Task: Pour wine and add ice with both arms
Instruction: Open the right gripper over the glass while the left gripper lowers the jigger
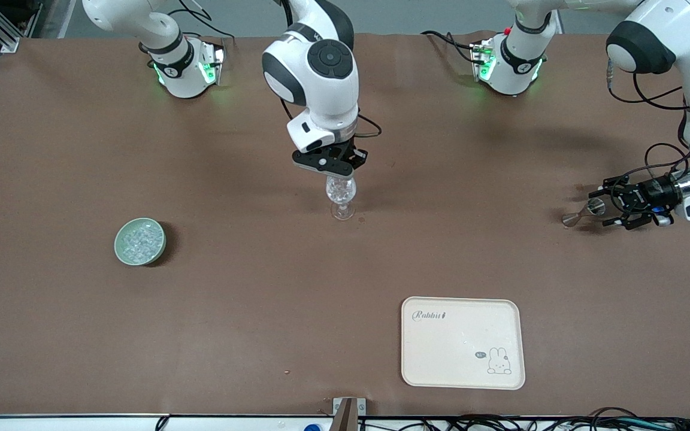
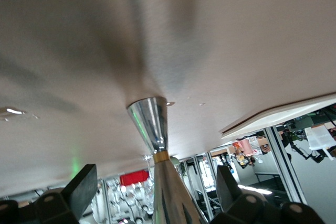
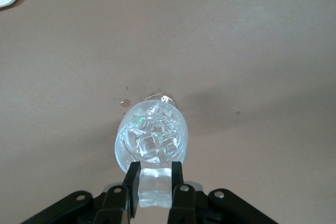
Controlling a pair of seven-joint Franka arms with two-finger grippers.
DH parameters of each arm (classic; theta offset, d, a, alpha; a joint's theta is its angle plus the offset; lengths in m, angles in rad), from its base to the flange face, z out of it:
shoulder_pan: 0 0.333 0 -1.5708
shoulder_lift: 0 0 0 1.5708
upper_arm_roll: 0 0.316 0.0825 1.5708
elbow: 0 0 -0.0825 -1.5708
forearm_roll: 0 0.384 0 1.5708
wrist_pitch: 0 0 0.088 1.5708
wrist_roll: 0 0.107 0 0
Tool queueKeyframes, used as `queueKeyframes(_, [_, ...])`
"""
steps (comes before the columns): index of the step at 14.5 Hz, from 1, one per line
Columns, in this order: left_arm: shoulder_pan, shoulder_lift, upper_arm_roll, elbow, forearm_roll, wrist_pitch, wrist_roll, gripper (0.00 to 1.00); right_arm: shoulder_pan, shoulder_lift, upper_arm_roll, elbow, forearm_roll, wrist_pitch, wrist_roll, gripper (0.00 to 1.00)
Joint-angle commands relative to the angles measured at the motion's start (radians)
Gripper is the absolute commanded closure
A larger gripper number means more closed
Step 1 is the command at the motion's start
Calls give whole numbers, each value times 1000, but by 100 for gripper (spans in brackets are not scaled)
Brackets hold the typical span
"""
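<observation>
Front view showed the right tool (image 1: pixel 338 174) directly over the glass (image 1: pixel 341 197), which stood upright on the brown counter (image 1: pixel 249 299) about midway between the arms' ends. Right wrist view showed its fingers (image 3: pixel 132 179) clamped on one ice chunk (image 3: pixel 155 186) just above the rim, with the glass (image 3: pixel 150 139) already packed with ice. More ice filled a green bowl (image 1: pixel 139 241), toward the right arm's end and nearer the front camera than the glass. The left tool (image 1: pixel 623 206) hung low over the counter at the left arm's end, open around a steel jigger (image 1: pixel 584 212); in the left wrist view the jigger (image 2: pixel 152 129) sat between its fingers (image 2: pixel 81 187). A cream tray (image 1: pixel 462 342) lay nearest the front camera.
</observation>
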Motion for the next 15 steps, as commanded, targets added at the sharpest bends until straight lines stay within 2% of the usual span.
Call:
queueKeyframes(1, [-20, -2, 27, 136, 146, -9, 57, 0, -3, 28, 8, 36, -18, 0, 12, 88])
queueKeyframes(6, [-45, -37, 29, 404, 413, -9, 80, 0, -3, 39, 7, 46, -18, -1, 9, 83])
queueKeyframes(7, [-63, -54, 27, 449, 463, -9, 79, 0, -3, 39, 8, 46, -18, 0, 9, 76])
queueKeyframes(8, [-79, -74, 24, 487, 486, -9, 62, 0, -4, 39, 8, 47, -18, -2, 6, 61])
queueKeyframes(9, [-95, -93, 23, 523, 492, -7, 62, 0, -4, 39, 8, 47, -18, -4, 4, 50])
queueKeyframes(11, [-125, -103, 17, 630, 509, -6, 65, 0, -6, 39, 8, 47, -18, -4, 0, 35])
queueKeyframes(12, [-135, -106, 1, 671, 508, 12, 77, 0, -8, 39, 8, 58, -18, -5, 0, 29])
queueKeyframes(14, [-134, -157, -115, 678, 514, 127, 62, 0, -11, 39, 8, 79, -16, -10, -2, 25])
queueKeyframes(15, [-131, -184, -138, 678, 518, 153, 62, 0, -11, 37, 8, 81, -16, -13, -2, 22])
